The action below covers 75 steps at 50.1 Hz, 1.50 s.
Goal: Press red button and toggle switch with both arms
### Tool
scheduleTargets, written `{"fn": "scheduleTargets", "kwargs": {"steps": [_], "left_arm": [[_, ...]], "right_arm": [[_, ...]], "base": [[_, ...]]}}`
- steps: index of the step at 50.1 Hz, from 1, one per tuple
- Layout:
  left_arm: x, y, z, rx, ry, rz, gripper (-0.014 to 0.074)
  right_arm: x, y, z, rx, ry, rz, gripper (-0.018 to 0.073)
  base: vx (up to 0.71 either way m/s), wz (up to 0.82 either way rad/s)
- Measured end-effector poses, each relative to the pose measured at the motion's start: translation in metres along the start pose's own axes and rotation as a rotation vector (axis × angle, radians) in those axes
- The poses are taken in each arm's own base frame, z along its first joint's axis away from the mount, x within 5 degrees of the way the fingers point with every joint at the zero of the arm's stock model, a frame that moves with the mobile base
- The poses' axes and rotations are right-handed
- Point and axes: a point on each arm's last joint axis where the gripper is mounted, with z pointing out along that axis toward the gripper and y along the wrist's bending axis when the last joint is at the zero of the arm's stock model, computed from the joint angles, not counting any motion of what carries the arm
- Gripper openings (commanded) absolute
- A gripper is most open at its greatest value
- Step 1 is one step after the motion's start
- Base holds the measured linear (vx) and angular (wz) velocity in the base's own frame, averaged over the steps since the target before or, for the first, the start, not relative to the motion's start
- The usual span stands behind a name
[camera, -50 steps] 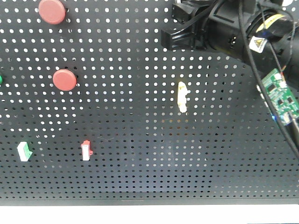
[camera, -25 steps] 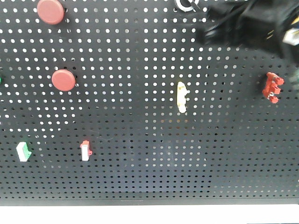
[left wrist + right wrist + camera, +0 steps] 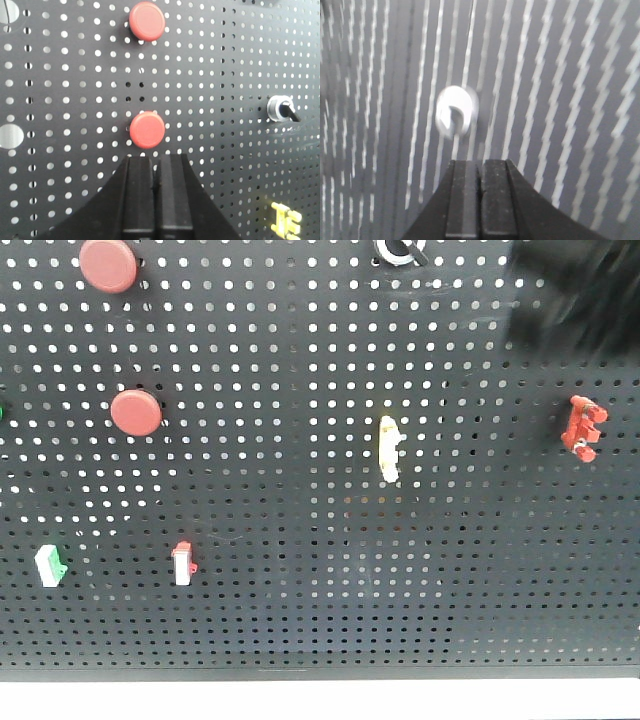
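Black pegboard [image 3: 300, 620] fills the wall ahead. Up at its top edge sits the toggle switch [image 3: 400, 250], with the right arm [image 3: 580, 290] a black blur off to one side of it. Right gripper [image 3: 480, 162] has its fingers pressed together on nothing, the switch blurred just beyond the tips. Left gripper [image 3: 156, 159] is likewise closed and empty, its tips just below the lower red button [image 3: 147, 129]; whether they touch it I cannot tell

The toggle switch [image 3: 400, 250] is cut off by the top edge at 12 o'clock. The right arm [image 3: 580, 290] is smeared into a black blur at 2 o'clock.
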Motion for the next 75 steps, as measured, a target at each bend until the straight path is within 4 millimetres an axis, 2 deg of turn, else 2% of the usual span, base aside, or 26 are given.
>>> {"fn": "scheduleTargets", "kwargs": {"steps": [25, 30, 34, 41, 46, 47, 49, 58, 63, 75], "left_arm": [[0.003, 0.000, 0.000, 0.000, 0.006, 0.000, 0.0002], [0.010, 0.003, -0.011, -0.015, 0.018, 0.005, 0.0002], [0.023, 0.009, -0.027, -0.057, 0.035, 0.017, 0.0002], [0.063, 0.022, -0.069, -0.177, 0.086, 0.048, 0.0002], [0.106, 0.028, -0.100, -0.261, 0.153, 0.062, 0.0002], [0.121, 0.030, -0.107, -0.284, 0.184, 0.063, 0.0002], [0.138, 0.031, -0.118, -0.309, 0.214, 0.063, 0.0002], [0.215, 0.030, -0.166, -0.374, 0.305, 0.056, 0.0002], [0.234, 0.027, -0.182, -0.376, 0.284, 0.058, 0.0002], [0.239, 0.026, -0.187, -0.379, 0.313, 0.035, 0.0002]], "right_arm": [[0.006, 0.001, 0.001, 0.001, 0.034, -0.001, -0.0003], [0.006, 0.001, 0.001, 0.001, 0.034, -0.001, -0.0003], [0.006, 0.000, 0.001, 0.001, 0.035, -0.001, -0.0003], [0.007, 0.000, 0.001, 0.002, 0.036, -0.001, -0.0003], [0.007, 0.000, 0.001, 0.002, 0.036, -0.001, -0.0003], [0.007, 0.000, 0.001, 0.002, 0.037, -0.001, -0.0003], [0.007, 0.000, 0.001, 0.002, 0.037, -0.001, -0.0003], [0.007, 0.000, 0.001, 0.002, 0.037, -0.001, -0.0003], [0.007, 0.000, 0.001, 0.002, 0.037, -0.001, -0.0003], [0.007, 0.000, 0.002, 0.003, 0.043, -0.001, -0.0003]], "base": [[0.00, 0.00], [0.00, 0.00], [0.00, 0.00], [0.00, 0.00], [0.00, 0.00], [0.00, 0.00], [0.00, 0.00], [0.00, 0.00], [0.00, 0.00], [0.00, 0.00]]}}
